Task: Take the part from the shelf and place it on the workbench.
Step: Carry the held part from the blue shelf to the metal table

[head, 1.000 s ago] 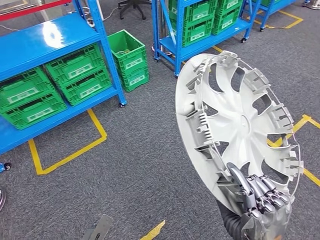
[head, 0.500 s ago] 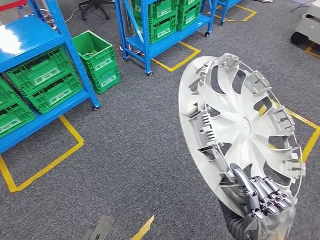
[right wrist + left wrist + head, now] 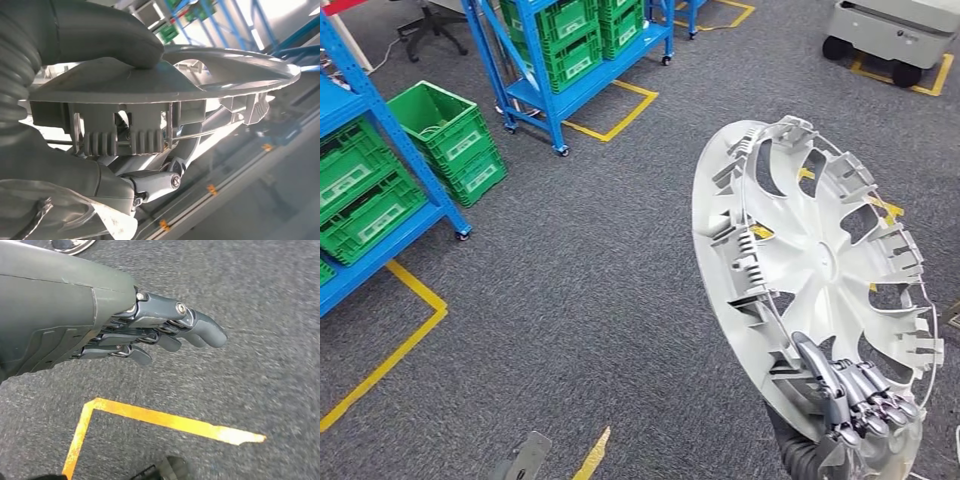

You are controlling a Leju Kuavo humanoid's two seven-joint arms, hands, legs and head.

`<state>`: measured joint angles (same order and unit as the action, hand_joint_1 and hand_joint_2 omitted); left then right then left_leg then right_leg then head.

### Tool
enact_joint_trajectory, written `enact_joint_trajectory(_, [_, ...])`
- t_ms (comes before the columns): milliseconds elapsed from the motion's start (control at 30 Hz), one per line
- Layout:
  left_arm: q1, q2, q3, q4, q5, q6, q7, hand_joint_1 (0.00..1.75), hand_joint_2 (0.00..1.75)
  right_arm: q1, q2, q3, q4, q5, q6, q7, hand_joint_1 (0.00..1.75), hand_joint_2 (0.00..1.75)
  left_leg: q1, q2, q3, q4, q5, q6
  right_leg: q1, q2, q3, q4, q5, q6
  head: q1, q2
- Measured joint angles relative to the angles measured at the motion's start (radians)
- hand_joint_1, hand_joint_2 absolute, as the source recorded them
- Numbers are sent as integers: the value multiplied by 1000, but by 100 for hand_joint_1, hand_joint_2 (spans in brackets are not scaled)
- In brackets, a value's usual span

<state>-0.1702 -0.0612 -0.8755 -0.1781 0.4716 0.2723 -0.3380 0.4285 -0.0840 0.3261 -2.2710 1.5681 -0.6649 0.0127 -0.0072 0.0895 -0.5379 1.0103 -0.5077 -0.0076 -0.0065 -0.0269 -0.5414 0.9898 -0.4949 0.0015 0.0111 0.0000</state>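
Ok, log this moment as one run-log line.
stage: carrying | right hand: grips wheel cover by its lower rim, held upright | left hand: empty, over grey carpet | workbench: unseen

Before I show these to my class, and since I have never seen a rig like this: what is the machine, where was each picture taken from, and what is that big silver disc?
This is a humanoid robot with two arms ending in fingered hands. The wide picture is from its head, looking down at a grey carpeted floor with yellow tape lines. The disc is a silver plastic wheel cover, the part it is carrying; the right hand grips its lower rim. The other two pictures come from cameras at the wrists. The left hand holds nothing, its fingers stretched out above the carpet. Blue shelves with green crates stand behind. No workbench is in sight.
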Motion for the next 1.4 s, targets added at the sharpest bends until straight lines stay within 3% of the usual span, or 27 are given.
enact_joint_trajectory(67, [3,0,0,0,1,0,0,0,175,6,6,-6,-3,0,0,-1,175,175,5,-55,-42,107,-68,-7,-1,21,-3,-1,6,-10,-3,0])
enact_joint_trajectory(133, [10,0,0,0,1,0,0,0,175,13,10,-11,-5,0,0,-2,175,175,6,-78,-96,237,-124,-7,2,46,-7,0,9,-15,-4,0])
enact_joint_trajectory(167, [12,0,0,0,1,0,0,0,175,17,13,-14,-6,0,0,-2,175,175,6,-80,-107,264,-124,-4,5,59,-8,1,10,-16,-4,0])
enact_joint_trajectory(200, [13,0,0,0,1,0,0,0,175,22,15,-16,-8,0,0,-3,175,175,5,-83,-99,249,-103,1,7,73,-8,2,10,-17,-4,0])
enact_joint_trajectory(233, [13,0,0,0,1,0,0,0,175,26,18,-19,-10,0,0,-4,175,175,4,-91,-76,199,-66,7,9,87,-7,3,10,-17,-4,0])
enact_joint_trajectory(300, [12,1,0,0,1,0,0,0,175,31,22,-23,-14,0,0,-7,175,175,3,-135,-18,68,1,21,10,111,-10,7,12,-15,-3,0])
enact_joint_trajectory(367, [12,2,0,1,1,1,0,0,175,33,25,-27,-17,0,0,-9,175,175,2,-167,10,2,19,28,8,132,-19,10,16,-7,-3,0])
enact_joint_trajectory(433, [10,2,0,1,1,1,0,0,175,38,27,-28,-20,0,0,-10,175,175,2,-156,12,-11,15,32,5,152,-32,11,24,5,-4,0])
enact_joint_trajectory(467, [9,1,0,0,1,1,0,0,175,41,27,-30,-22,0,0,-10,175,175,4,-145,12,-19,16,34,6,145,-40,15,21,10,-3,0])
enact_joint_trajectory(533, [7,-2,0,0,1,2,0,0,175,46,28,-33,-23,0,0,-10,175,175,8,-121,13,-33,22,39,9,97,-68,61,-13,19,1,0])
enact_joint_trajectory(600, [10,-4,0,1,1,1,1,0,175,46,28,-35,-24,0,0,-12,175,175,8,-94,12,-37,25,41,8,47,-125,184,-80,28,4,0])
enact_joint_trajectory(667, [14,-4,0,1,1,1,3,0,175,50,30,-39,-25,0,0,-16,175,175,7,-63,10,-36,25,41,2,35,-169,289,-116,37,4,0])
enact_joint_trajectory(700, [13,-4,0,1,1,1,4,0,175,53,32,-41,-26,0,0,-19,175,175,7,-49,10,-36,24,41,-1,31,-166,290,-107,41,4,0])
enact_joint_trajectory(767, [11,-6,-1,1,0,1,5,0,175,61,37,-46,-30,0,0,-23,175,175,8,-25,12,-35,22,37,-5,10,-98,176,-47,45,4,0])
enact_joint_trajectory(800, [9,-7,-2,1,-1,1,6,0,175,63,39,-49,-33,0,0,-24,175,175,6,-15,14,-34,20,34,-3,-14,-57,102,-24,45,5,0])
enact_joint_trajectory(833, [8,-8,-4,1,-2,1,7,0,175,65,41,-51,-35,0,0,-25,175,175,3,-6,15,-32,19,28,-1,-31,-24,44,-8,40,5,0])
enact_joint_trajectory(900, [6,-8,-6,1,-5,1,9,0,175,68,45,-53,-38,0,0,-25,175,175,-2,11,17,-29,17,18,5,-42,-3,5,-5,26,5,0])
enact_joint_trajectory(967, [3,-9,-8,1,-6,2,10,0,175,72,49,-54,-41,0,0,-23,175,175,0,22,18,-25,13,9,4,-19,-7,4,1,11,5,0])
enact_joint_trajectory(1033, [-1,-10,-11,1,-6,3,11,0,175,75,53,-55,-43,0,0,-20,175,175,4,-13,4,14,-20,-2,0,1,-9,2,7,-2,3,0])
enact_joint_trajectory(1100, [-1,-9,-14,1,-6,4,11,0,175,76,54,-55,-45,0,0,-18,175,175,8,-64,-46,132,-88,-8,-2,23,-12,1,12,-12,0,0])
enact_joint_trajectory(1167, [3,-9,-15,1,-5,4,12,0,175,76,55,-55,-45,0,0,-17,175,175,9,-80,-100,253,-132,-8,1,49,-15,1,14,-17,0,0])
enact_joint_trajectory(1200, [4,-9,-15,1,-5,5,12,0,175,77,55,-55,-45,0,0,-17,175,175,9,-82,-108,269,-125,-6,3,63,-16,2,15,-17,0,0])
enact_joint_trajectory(1233, [4,-9,-16,1,-4,5,12,0,175,77,55,-55,-45,0,0,-17,175,175,9,-84,-98,245,-99,-2,5,77,-16,2,16,-18,0,0])
enact_joint_trajectory(1267, [4,-8,-16,1,-3,6,12,0,175,78,56,-55,-45,0,0,-17,175,175,8,-93,-71,186,-60,4,6,90,-15,4,16,-17,0,0])
enact_joint_trajectory(1333, [3,-5,-16,1,-2,6,12,0,175,77,56,-55,-45,0,0,-15,175,175,8,-138,-14,56,0,18,7,113,-17,7,17,-14,1,0])
enact_joint_trajectory(1400, [2,-1,-16,1,-2,7,12,0,175,77,56,-55,-45,1,0,-12,175,175,7,-166,12,-8,12,24,5,133,-28,11,22,-5,0,0])
